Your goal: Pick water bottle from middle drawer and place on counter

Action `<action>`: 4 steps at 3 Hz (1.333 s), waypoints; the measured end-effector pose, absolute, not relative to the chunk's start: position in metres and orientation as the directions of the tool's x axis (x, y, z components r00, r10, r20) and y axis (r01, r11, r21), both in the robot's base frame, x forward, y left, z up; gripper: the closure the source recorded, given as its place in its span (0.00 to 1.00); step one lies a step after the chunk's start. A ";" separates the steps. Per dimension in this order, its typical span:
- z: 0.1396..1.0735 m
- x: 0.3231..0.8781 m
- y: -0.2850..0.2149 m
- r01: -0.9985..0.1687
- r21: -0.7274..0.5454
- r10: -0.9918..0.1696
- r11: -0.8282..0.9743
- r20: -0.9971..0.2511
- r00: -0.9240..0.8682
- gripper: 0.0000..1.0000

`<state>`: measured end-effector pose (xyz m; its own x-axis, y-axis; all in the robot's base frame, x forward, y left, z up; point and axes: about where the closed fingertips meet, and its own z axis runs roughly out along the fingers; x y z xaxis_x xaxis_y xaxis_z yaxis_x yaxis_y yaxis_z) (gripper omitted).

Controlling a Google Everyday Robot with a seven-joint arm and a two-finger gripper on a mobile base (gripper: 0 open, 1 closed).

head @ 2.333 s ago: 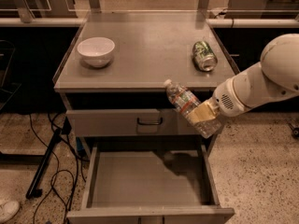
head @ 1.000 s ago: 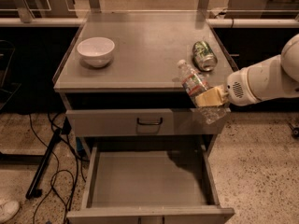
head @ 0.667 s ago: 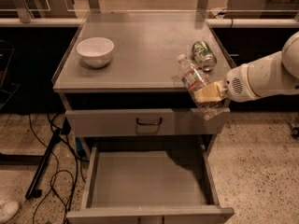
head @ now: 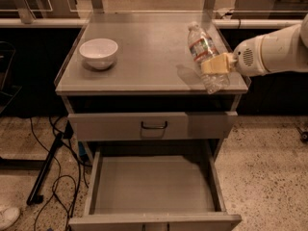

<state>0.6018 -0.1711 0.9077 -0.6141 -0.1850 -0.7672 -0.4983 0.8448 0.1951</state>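
One pincer (head: 214, 66) grips water bottle (head: 199, 44) over counter (head: 144, 49).

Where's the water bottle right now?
In the camera view, the water bottle is tilted over the counter's right side, held by the pincer; the white bowl sits at left.

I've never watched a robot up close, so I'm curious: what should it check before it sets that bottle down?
1. Gripper, above the counter's right front corner, shut on bottle: ok.
2. Bottle upright: not ok, tilted.
3. Bottle base touching counter: cannot tell.
4. Bowl well apart from bottle: ok.
5. Bottle out of drawer: ok.
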 end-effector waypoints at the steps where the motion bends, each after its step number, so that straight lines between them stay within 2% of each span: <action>1: 0.919 0.607 -0.171 -0.498 0.195 -0.173 0.845 -0.781 -0.600 1.00; 2: 0.919 0.612 -0.169 -0.488 0.209 -0.149 0.847 -0.789 -0.596 1.00; 4: 0.948 0.661 -0.143 -0.410 0.323 0.076 0.853 -0.854 -0.515 1.00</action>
